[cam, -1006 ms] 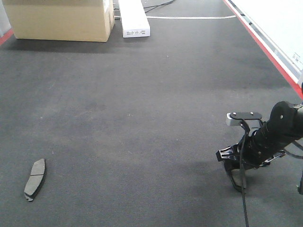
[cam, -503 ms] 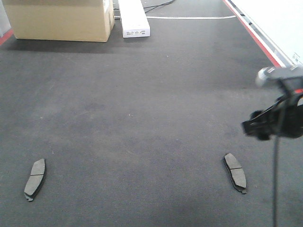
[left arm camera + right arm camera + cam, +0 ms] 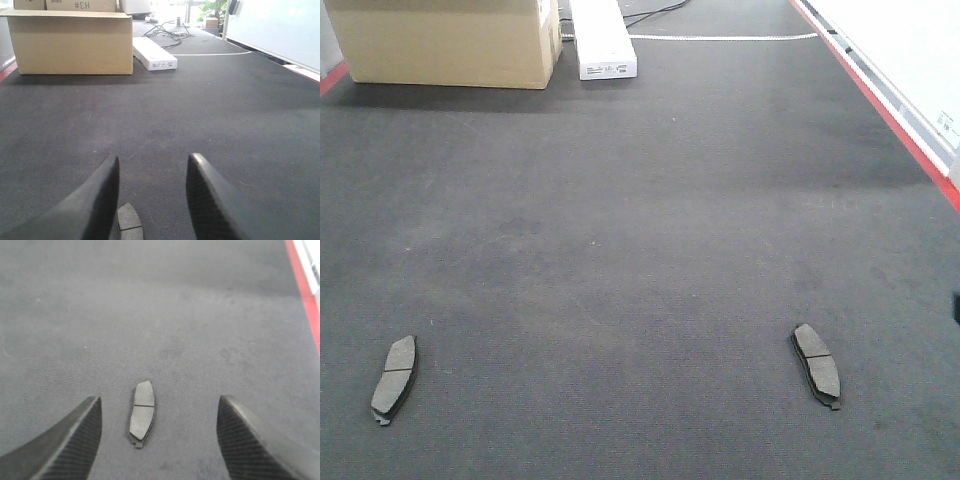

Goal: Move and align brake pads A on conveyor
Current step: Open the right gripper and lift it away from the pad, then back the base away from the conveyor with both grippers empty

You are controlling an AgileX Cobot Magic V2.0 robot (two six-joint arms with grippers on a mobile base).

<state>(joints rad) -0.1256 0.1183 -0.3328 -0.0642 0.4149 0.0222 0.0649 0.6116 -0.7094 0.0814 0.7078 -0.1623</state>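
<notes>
Two brake pads lie flat on the dark-grey conveyor (image 3: 640, 250). One brake pad (image 3: 395, 377) rests at the front left, the other brake pad (image 3: 817, 364) at the front right. Neither arm shows in the front view. In the left wrist view my left gripper (image 3: 152, 160) is open above the belt, and the tip of the left pad (image 3: 129, 222) peeks out beside its left finger. My right gripper (image 3: 159, 401) is open too, hovering over the right pad (image 3: 142, 411), which lies free between the fingers and touches neither.
A cardboard box (image 3: 445, 40) and a long white box (image 3: 602, 38) stand at the far end of the belt. A red strip (image 3: 880, 100) with a white rail runs along the right edge. Cables lie behind the boxes.
The right arm has let go of the right pad on the belt, risen and left the front view. The left pad has not moved.
</notes>
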